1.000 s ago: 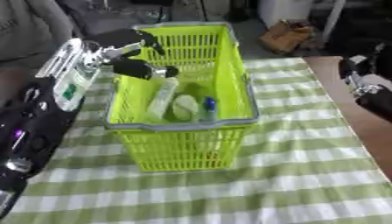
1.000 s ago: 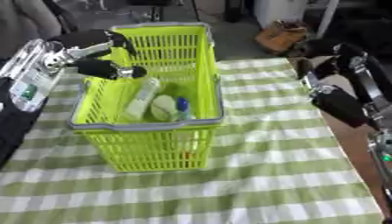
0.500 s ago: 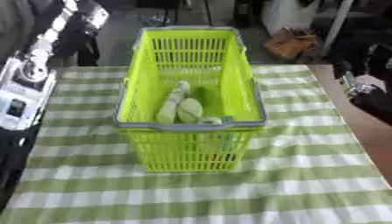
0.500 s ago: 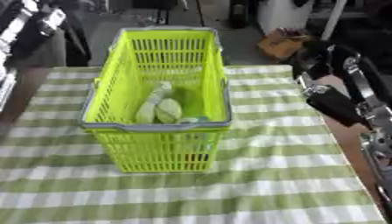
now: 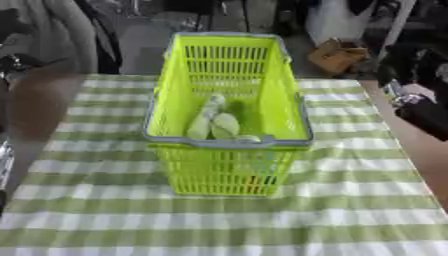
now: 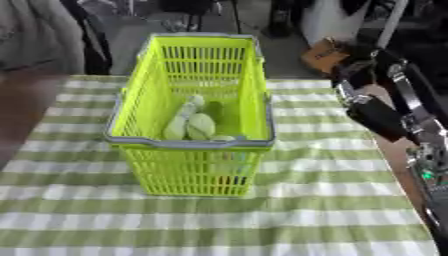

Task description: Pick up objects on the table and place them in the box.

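– Starting from the right hand, what can be told?

– It is seen in the right eye view, held up at the right edge of the table, beyond the far right corner of the cloth. Its black arm with silver joints comes in from the lower right. The fingers are partly spread. Nothing is seen to be held by it, and the basket is not touched.

– And what is found next to it?

– A lime-green basket with a grey rim is placed in the middle of the green and white checked tablecloth, well apart from the hand. Two pale green things are lying inside it: a long one leaning along the bottom, and a rounder one touching it on its right.

– Can any brand or writing be read on them?

– No letters can be made out on them or on the basket. Behind the table, a brown cardboard box is seen on the floor.
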### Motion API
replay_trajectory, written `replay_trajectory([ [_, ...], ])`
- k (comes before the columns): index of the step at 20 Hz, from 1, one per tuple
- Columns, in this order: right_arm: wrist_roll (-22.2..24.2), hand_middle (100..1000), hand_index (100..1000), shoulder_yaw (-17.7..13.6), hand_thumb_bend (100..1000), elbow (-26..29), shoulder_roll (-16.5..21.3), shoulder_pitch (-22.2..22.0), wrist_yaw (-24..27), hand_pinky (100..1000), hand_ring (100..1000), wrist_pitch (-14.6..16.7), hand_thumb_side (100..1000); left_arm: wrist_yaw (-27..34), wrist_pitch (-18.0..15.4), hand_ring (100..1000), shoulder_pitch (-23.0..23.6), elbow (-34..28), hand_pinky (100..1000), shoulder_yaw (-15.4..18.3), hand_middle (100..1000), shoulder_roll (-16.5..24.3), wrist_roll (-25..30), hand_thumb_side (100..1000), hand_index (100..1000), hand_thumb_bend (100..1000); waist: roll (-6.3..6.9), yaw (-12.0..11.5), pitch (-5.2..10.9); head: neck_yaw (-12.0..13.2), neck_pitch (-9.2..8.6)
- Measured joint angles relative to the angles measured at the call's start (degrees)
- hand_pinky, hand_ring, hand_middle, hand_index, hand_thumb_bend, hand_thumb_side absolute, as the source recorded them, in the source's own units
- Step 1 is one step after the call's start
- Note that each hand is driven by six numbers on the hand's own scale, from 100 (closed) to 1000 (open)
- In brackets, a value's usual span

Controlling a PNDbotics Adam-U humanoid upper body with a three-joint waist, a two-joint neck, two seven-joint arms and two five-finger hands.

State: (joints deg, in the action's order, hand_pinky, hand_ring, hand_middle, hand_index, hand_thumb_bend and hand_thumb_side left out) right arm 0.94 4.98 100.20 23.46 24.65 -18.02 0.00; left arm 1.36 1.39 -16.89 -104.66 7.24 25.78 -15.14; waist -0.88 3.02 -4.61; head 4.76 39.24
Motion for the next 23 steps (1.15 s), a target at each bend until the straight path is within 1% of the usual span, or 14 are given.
replay_trajectory([
  [3, -0.01, 704, 865, 0.0, 261, 0.0, -0.01, 0.0, 0.01, 617, 568, 0.01, 590, 0.38, -0.38, 914, 1.24, -0.44, 538, -0.01, 659, -0.7, 0.1, 1000, 823, 369, 0.04, -0.22, 0.03, 0.06, 0.38],
  [9, -0.06, 704, 865, 0.01, 261, 0.0, -0.04, 0.01, 0.03, 616, 567, 0.06, 589, 0.63, -1.18, 918, 1.91, -0.7, 541, -0.06, 663, -1.77, 1.69, 1000, 825, 365, 0.11, -0.19, 0.03, 0.33, 0.45],
  [12, -0.16, 703, 865, 0.01, 260, 0.0, -0.05, 0.02, 0.12, 616, 567, 0.16, 589, 0.62, -1.76, 916, 2.43, -1.14, 543, -0.1, 657, -2.46, 2.82, 1000, 824, 362, 0.42, -0.12, 0.03, 0.49, 0.51],
  [14, -0.25, 703, 865, 0.01, 258, 0.0, -0.06, 0.02, 0.19, 616, 566, 0.25, 588, 0.61, -2.1, 915, 2.66, -1.34, 542, -0.19, 655, -2.85, 3.46, 1000, 828, 360, 0.59, -0.06, 0.03, 0.5, 0.86],
  [23, -0.49, 703, 865, 0.01, 259, 0.0, -0.17, 0.02, 0.42, 616, 566, 0.46, 588, 0.61, -2.44, 915, 3.3, -1.35, 542, -0.38, 653, -3.65, 4.51, 1000, 829, 358, 0.43, -0.18, 0.05, 0.47, 0.96],
])
